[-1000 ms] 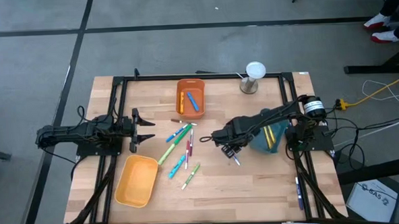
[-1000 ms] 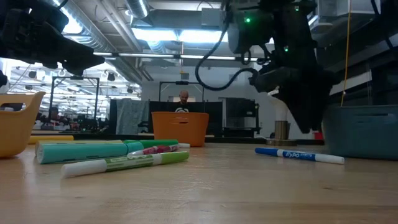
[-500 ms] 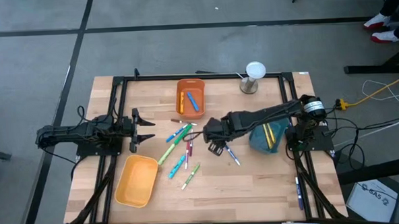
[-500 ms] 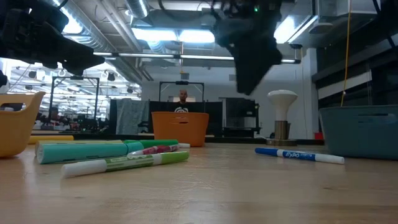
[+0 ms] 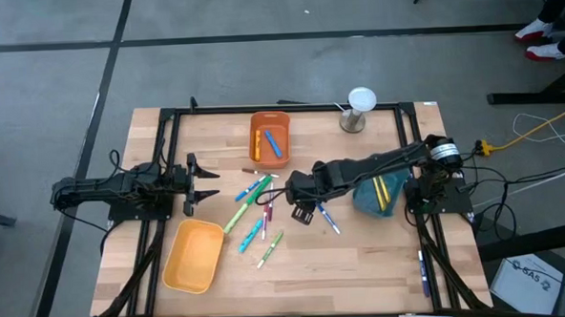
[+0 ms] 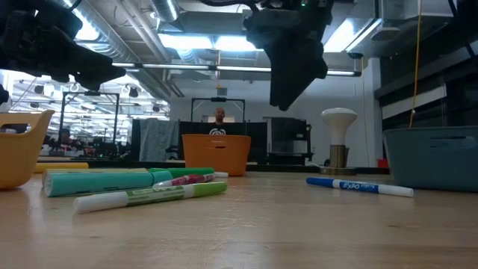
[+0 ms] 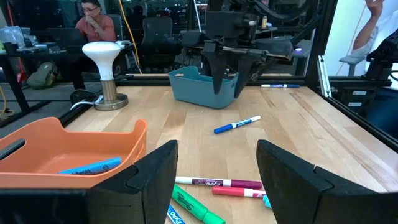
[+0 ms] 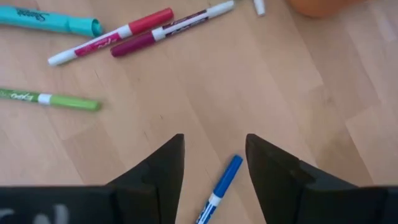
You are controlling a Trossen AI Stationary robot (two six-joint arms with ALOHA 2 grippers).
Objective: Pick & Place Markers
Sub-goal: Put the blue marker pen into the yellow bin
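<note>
blue expo marker (image 6: 359,187) on wood table (image 6: 299,232), teal sharpie (image 8: 50,20), right gripper (image 8: 214,163) open, left gripper (image 7: 214,171) wide

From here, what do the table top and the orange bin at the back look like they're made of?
Table top: looks like wood, with butcher-block strips, visible grain and a smooth light finish. Orange bin: probably moulded plastic, with uniform matte colour, thin walls and rounded corners. Neither can be confirmed by look alone.
</note>
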